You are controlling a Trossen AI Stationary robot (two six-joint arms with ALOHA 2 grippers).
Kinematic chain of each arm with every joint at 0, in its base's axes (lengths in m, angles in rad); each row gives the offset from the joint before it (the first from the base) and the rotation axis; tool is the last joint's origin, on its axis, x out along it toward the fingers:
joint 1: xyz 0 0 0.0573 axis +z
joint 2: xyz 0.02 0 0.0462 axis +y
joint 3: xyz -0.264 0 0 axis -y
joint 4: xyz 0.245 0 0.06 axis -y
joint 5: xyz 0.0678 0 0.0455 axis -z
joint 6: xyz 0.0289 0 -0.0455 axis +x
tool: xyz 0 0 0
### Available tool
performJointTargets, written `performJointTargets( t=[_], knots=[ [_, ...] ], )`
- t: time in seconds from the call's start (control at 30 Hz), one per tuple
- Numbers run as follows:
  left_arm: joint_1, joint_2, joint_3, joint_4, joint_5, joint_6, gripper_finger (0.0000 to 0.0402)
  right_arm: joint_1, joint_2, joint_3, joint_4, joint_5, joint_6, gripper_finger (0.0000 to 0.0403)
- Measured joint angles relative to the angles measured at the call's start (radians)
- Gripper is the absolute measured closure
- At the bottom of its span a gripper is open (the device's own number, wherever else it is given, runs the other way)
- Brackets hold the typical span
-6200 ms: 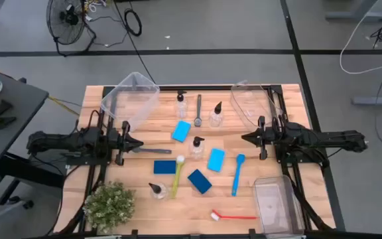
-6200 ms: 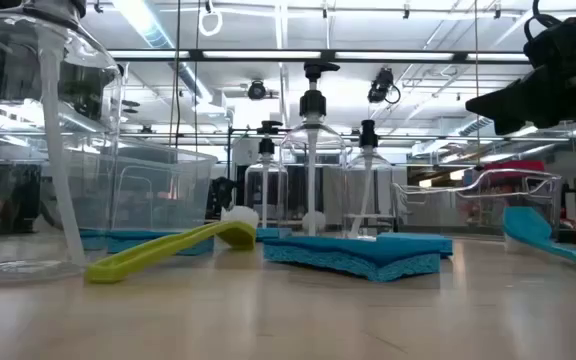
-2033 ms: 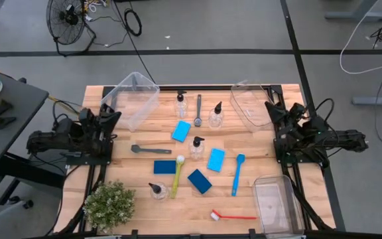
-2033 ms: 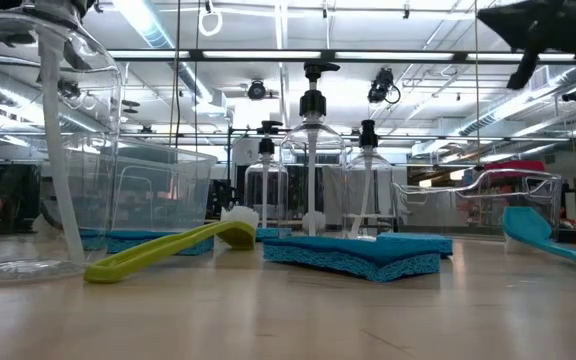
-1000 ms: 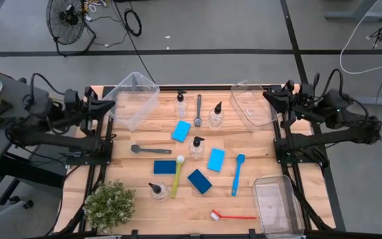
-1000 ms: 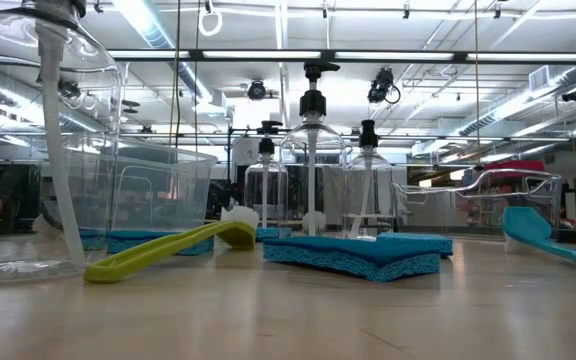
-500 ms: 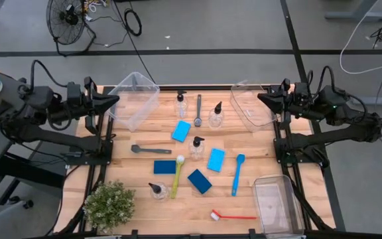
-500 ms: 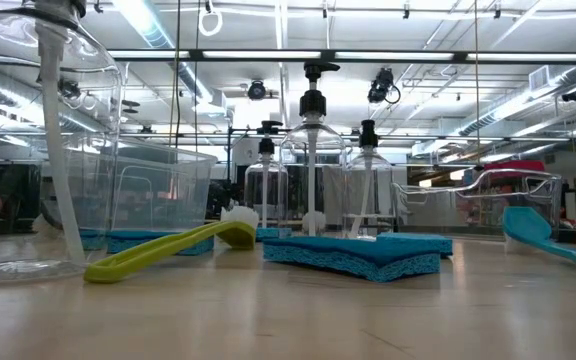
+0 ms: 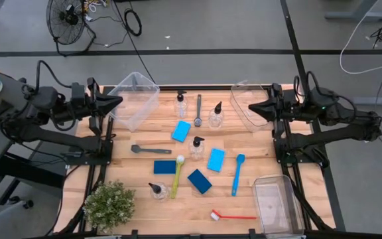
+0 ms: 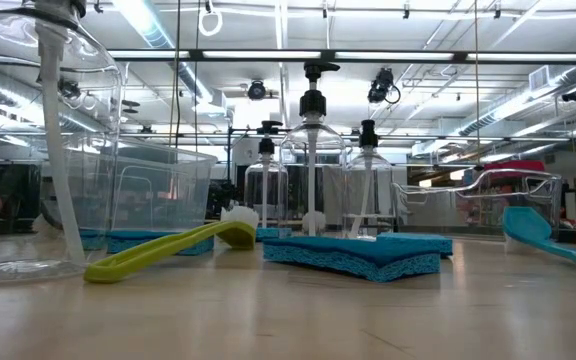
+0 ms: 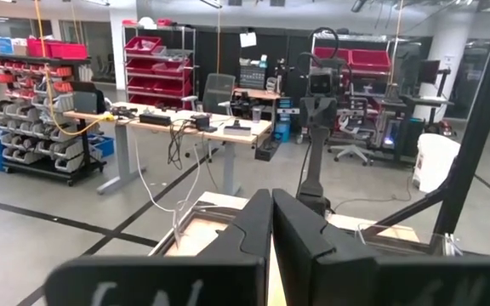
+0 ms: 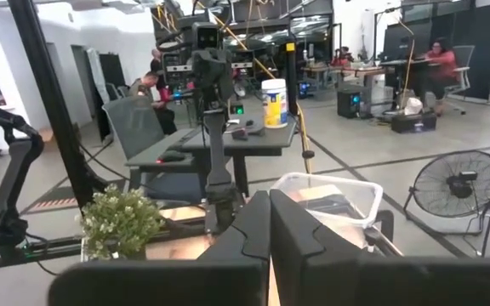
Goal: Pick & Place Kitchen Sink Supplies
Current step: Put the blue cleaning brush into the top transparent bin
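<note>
Several flat blue sponges (image 9: 181, 131) (image 9: 215, 159), small clear bottles with black tops (image 9: 197, 147) (image 9: 181, 105) and slim brushes lie on the wooden table: grey (image 9: 197, 109), yellow-green (image 9: 177, 176), blue (image 9: 237, 174) and red (image 9: 233, 216). The low view shows the yellow-green brush (image 10: 168, 250) and a sponge (image 10: 358, 250) up close, with no gripper in it. My left gripper (image 9: 119, 100) (image 11: 270, 204) hangs shut and empty in the air over the far left corner. My right gripper (image 9: 251, 106) (image 12: 269, 204) hangs shut and empty over the far right corner.
Three clear plastic bins stand at the far left (image 9: 130, 99), far right (image 9: 251, 104) and near right (image 9: 277, 204). A bushy green potted plant (image 9: 109, 206) sits at the near left corner. A dark grey brush (image 9: 150, 149) lies left of the middle.
Both arms have risen higher above the table. Nothing on the table has moved.
</note>
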Motion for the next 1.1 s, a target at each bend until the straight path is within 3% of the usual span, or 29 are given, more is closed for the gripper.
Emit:
performJointTargets(
  t=[0.3,0.57,1.1],
  knots=[
    [0.000,0.039,0.000,0.002,0.000,-0.002,0.0385,0.000,0.003,0.000,0.001,0.002,0.000,0.0399],
    [0.000,0.078,0.000,0.002,0.000,-0.002,0.0385,0.000,0.003,0.000,-0.029,0.074,-0.007,0.0399],
    [0.000,0.106,0.000,0.002,0.000,-0.003,0.0385,0.000,0.002,0.000,-0.087,0.073,-0.009,0.0398]
  ],
)
